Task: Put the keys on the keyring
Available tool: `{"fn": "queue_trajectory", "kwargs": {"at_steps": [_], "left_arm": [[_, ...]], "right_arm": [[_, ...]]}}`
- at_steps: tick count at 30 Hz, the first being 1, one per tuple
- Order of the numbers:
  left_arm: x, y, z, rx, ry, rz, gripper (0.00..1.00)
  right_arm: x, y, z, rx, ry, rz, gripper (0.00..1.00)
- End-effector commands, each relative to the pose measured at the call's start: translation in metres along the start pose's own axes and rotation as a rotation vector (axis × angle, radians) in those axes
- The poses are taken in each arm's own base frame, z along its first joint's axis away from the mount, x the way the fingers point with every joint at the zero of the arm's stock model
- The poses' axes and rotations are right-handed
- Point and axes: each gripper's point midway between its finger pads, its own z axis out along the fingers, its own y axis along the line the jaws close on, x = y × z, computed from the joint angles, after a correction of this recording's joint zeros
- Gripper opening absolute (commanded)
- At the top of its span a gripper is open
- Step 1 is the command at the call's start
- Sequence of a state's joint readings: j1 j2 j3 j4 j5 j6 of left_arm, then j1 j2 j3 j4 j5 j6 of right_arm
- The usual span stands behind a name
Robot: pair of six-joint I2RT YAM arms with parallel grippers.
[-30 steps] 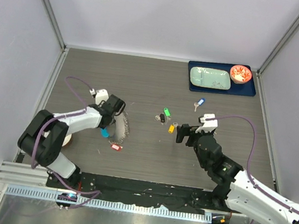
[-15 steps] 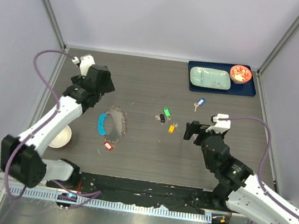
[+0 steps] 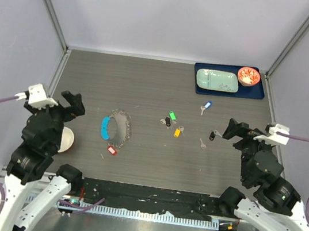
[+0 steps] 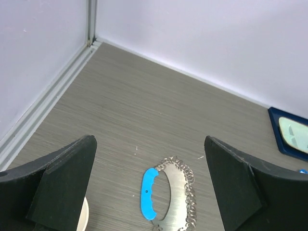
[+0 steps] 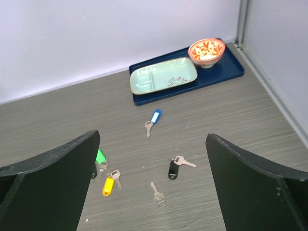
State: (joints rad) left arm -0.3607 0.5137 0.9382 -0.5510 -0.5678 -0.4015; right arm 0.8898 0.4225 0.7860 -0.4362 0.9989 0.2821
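The keyring (image 3: 121, 129) is a silvery loop with a blue crescent (image 3: 105, 127), and it lies flat on the table left of centre. A red-tagged key (image 3: 112, 150) rests at its near end. Loose keys lie mid-table: green (image 3: 172, 116), yellow (image 3: 177, 132), blue (image 3: 205, 106), black-tagged (image 3: 212, 136) and a plain one (image 3: 202, 143). My left gripper (image 3: 63, 105) hangs open well left of the ring, which shows in the left wrist view as the keyring (image 4: 180, 192) between and beyond the fingers. My right gripper (image 3: 244, 132) is open and empty, right of the black-tagged key (image 5: 173, 168).
A blue tray (image 3: 258, 91) at the back right holds a pale green plate (image 3: 217, 80) and a red patterned bowl (image 3: 248, 76). A white round cup (image 3: 68, 139) stands near the left arm. Walls and metal rails close off the left, right and far sides.
Both arms have risen and moved outward. The left gripper has opened and left the keyring on the table. The right gripper's retreat uncovered the black-tagged and plain keys.
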Motion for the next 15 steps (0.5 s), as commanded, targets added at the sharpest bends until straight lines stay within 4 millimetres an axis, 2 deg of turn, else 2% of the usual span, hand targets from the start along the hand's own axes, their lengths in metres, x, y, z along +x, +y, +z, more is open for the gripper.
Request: {"fn": "queue_trajectory", "kwargs": {"at_steps": [1, 2, 4, 7, 9, 15], "left_arm": [[0.003, 0.012, -0.005, 0.007, -0.087, 0.031, 1.0], [0.001, 0.015, -0.011, 0.016, -0.113, 0.012, 1.0], [0.01, 0.019, -0.011, 0.021, -0.118, 0.028, 1.0], [0.006, 0.025, -0.02, 0.035, -0.167, 0.028, 1.0], [-0.001, 0.03, -0.027, 0.036, -0.218, 0.004, 1.0], [-0.005, 0.041, -0.036, 0.02, -0.277, -0.006, 1.0]], "right_arm": [[-0.022, -0.026, -0.008, 0.072, -0.04, -0.085, 1.0], [-0.024, -0.03, -0.009, 0.081, -0.046, -0.115, 1.0], [-0.027, -0.043, -0.012, 0.133, -0.065, -0.12, 1.0], [-0.022, -0.051, -0.014, 0.147, -0.088, -0.091, 1.0], [-0.013, -0.049, -0.012, 0.134, -0.099, -0.067, 1.0], [-0.018, -0.057, -0.016, 0.137, -0.136, -0.028, 1.0]]}}
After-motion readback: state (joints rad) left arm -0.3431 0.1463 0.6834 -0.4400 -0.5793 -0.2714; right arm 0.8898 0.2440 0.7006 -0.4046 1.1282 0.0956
